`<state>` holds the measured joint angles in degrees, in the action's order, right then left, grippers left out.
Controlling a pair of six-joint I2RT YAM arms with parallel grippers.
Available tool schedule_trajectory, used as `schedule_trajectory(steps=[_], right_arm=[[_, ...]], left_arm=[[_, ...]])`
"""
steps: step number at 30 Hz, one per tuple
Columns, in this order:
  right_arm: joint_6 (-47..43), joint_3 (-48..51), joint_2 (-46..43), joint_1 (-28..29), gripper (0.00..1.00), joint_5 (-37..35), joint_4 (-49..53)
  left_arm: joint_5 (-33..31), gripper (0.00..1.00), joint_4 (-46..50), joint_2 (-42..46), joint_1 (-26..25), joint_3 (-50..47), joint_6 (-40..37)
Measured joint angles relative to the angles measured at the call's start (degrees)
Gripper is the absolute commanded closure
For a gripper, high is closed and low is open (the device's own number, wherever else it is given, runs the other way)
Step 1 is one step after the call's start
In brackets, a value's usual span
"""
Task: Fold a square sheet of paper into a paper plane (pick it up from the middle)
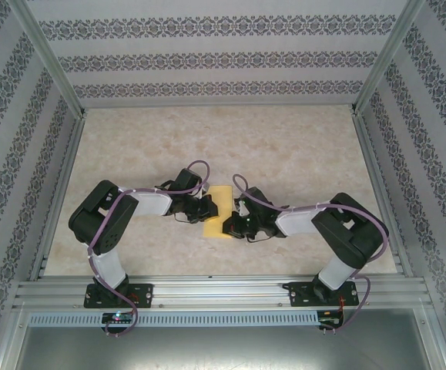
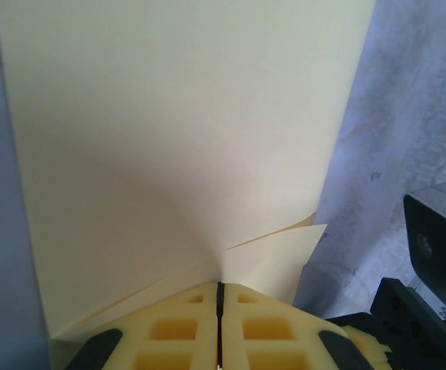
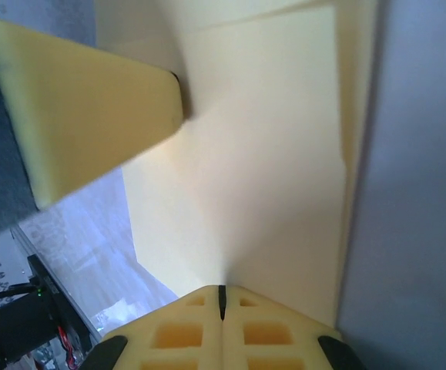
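Now the square sheet of paper [image 1: 219, 206] sits at the middle of the top view, spanning the gap between the two arms over the marbled bench [image 1: 284, 146]. It looks narrower than a square there, so it is likely part-folded or tilted. The left pincer [image 2: 219, 287] is clamped on it. At the bottom centre of its wrist view the yellow fingers meet in a thin seam, and paper fans upward from that seam, with one loose flap lifting at lower right. The right pincer [image 3: 222, 291] is clamped on the same sheet from the opposite side, its fingers also pressed together. Gripping opposite edges probably keeps the thin paper taut for creasing. Whether the paper touches the bench I cannot tell.
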<state>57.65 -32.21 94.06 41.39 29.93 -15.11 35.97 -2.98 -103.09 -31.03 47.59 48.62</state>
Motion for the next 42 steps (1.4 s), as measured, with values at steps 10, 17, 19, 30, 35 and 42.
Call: schedule_trajectory(steps=[10, 17, 19, 30, 35, 42], right_arm=[[3.08, 2.71, -0.35, -0.04, 1.00, 0.24, -4.87], [3.76, 2.69, 0.15, -0.02, 1.00, 0.63, -5.55], [3.76, 2.69, 0.15, -0.02, 1.00, 0.63, -5.57], [3.63, 2.19, 0.15, -0.02, 1.00, 0.59, -4.46], [2.91, 1.33, 0.04, 0.02, 1.00, 0.26, -2.45], [2.01, 0.83, 0.04, 0.02, 1.00, 0.09, -1.18]], left_arm=[[0.74, 0.86, 2.47, 1.46, 0.00, 0.66, -2.64], [3.96, 0.87, 2.12, 4.90, -0.37, 0.66, -2.75], [4.17, 0.87, 1.97, 4.55, -0.87, 0.63, -2.40], [3.63, 0.87, 0.31, -1.09, -2.62, 0.63, -1.97], [3.30, 0.85, 0.35, -1.01, -2.34, 0.63, -2.45], [3.54, 0.83, 0.39, -0.79, 0.48, 0.52, -3.72]])
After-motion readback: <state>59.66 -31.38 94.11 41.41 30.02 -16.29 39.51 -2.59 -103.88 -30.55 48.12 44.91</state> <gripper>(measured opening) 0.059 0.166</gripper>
